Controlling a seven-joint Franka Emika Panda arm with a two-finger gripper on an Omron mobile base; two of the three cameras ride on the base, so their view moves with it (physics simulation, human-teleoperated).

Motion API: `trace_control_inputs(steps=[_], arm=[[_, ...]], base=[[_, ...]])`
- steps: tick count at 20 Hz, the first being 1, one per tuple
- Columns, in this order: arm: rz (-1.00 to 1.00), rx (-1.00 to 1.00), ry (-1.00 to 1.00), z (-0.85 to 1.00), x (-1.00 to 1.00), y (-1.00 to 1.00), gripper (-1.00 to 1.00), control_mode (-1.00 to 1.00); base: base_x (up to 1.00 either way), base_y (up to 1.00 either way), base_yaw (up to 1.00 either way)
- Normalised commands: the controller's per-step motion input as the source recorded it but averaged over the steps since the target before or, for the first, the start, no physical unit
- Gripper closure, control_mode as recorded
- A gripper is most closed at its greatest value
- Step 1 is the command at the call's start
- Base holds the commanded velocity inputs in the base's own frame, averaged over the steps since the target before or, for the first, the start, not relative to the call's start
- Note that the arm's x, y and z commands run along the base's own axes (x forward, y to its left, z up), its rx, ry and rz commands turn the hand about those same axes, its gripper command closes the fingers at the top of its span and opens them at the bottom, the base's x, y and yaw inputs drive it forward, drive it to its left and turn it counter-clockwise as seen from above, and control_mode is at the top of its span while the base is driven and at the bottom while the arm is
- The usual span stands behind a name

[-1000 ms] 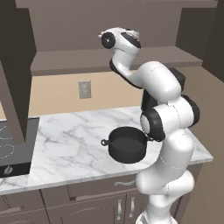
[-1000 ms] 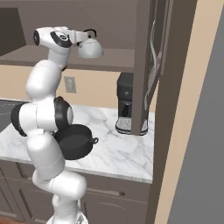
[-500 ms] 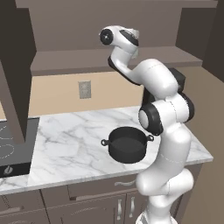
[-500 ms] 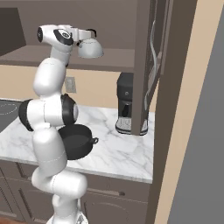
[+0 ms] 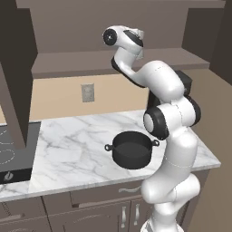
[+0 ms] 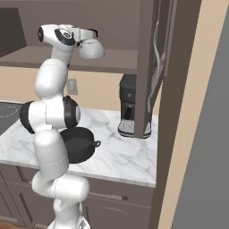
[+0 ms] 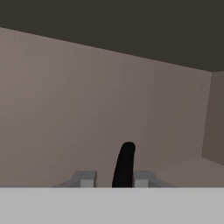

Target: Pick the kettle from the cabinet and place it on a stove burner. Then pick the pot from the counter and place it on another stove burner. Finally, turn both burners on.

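Hand view first: I see the gripper with its two grey fingertips drawn in close on either side of a black curved bar, the kettle's handle, which rises between them. They do not pinch that handle yet (a gap shows on its left). Beyond the tips I have the cabinet's plain brown back wall, a dark ceiling above it and a side wall off to the right.

From the right base view the gripper is up at the height of the cabinet opening, pointing sideways, and the kettle is directly under it, a pale dome with its base just above the shelf; I cannot tell whether it touches the shelf. A coffee machine stands well below the gripper and to its right, on the counter beside a tall panel.

From the left base view the hand is in front of the shelf. The pot sits far below it on the counter, near the arm's lower body, open side up, both loop handles showing. The cooktop lies far down and away to the left, with thin ring outlines on it.
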Motion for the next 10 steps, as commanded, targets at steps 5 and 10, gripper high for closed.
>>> trace_control_inputs(steps=[5,10], arm=[[0.0,0.0,0.0,0.0,0.0,0.0,1.0,-1.0],[0.0,0.0,0.0,0.0,0.0,0.0,1.0,-1.0]], base=[[0.0,0.0,0.0],[0.0,0.0,0.0]])
